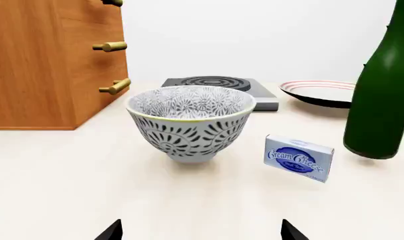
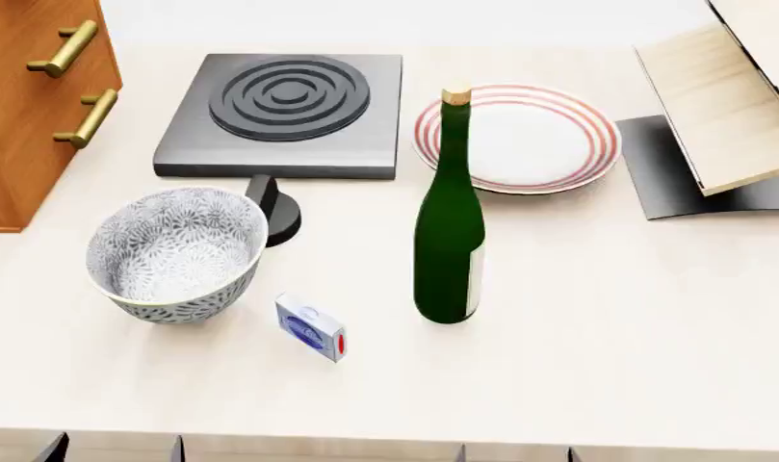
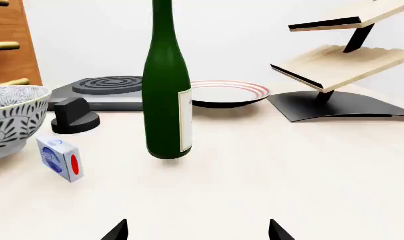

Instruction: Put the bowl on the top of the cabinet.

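Bowl (image 2: 177,252) sits upright on the worktop (image 2: 595,327) toward its left edge, just beside the cabinet (image 2: 30,106) at the back left corner, with nothing holding it. Only the head view shows the cream cheese box (image 2: 312,328) between bowl and green bottle (image 2: 451,223) from above. Each wrist view shows two dark fingertips set wide apart, so the left gripper (image 1: 200,231) and right gripper (image 3: 197,231) are both spread and empty; the right wrist view and the head view both show the pale rack (image 3: 341,60) on its black stand.

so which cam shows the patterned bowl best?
Left wrist view: the deep white ceramic bowl with dark leaf pattern sits centred and whole, showing rim, outer wall and foot. The head view shows it whole from above, mostly the inside. The right wrist view catches only part of it, cut off at the frame edge.
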Controlling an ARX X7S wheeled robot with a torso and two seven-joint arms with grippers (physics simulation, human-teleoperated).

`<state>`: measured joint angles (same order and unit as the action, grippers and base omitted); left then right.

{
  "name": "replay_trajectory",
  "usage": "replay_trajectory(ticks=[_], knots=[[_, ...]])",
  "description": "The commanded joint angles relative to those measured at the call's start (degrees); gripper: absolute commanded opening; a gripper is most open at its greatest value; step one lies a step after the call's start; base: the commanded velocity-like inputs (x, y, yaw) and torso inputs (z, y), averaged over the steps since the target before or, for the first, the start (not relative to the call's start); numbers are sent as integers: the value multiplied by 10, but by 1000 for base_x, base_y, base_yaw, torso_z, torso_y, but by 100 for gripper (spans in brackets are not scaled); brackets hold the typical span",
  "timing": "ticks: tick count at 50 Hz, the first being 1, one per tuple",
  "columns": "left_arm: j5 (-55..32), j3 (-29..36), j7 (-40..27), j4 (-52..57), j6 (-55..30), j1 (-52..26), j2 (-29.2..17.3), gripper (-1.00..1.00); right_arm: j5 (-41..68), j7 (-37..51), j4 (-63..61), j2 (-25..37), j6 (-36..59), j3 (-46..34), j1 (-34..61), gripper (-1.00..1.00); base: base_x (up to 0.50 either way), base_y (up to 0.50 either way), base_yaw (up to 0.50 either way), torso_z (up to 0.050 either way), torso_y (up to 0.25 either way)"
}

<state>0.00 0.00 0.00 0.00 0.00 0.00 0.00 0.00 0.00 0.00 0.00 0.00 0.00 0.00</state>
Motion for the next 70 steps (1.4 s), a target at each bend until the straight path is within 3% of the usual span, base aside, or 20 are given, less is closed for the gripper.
replay_trajectory(ticks=[1, 14, 37, 65, 70], knots=[[-11, 12, -12, -2, 3, 0, -11, 100, 10, 13, 6, 10, -6, -13, 0, 100, 0, 0, 0, 0, 0], [-25, 36, -39, 16, -10, 0, -30, 100, 29, 40, -15, 29, 17, -33, -2, 100, 0, 0, 0, 0, 0], [-7, 63, -75, 220, -149, -40, -58, 100, 9, 78, -298, 70, 221, -47, 54, 100, 0, 0, 0, 0, 0], [-20, 71, -103, 239, -149, -42, -74, 100, 22, 92, -286, 85, 214, -58, 56, 100, 0, 1, 0, 0, 0], [-23, 71, -107, 246, -151, -41, -78, 100, 26, 97, -284, 83, 214, -58, 57, 100, 0, 500, 0, 0, 0]])
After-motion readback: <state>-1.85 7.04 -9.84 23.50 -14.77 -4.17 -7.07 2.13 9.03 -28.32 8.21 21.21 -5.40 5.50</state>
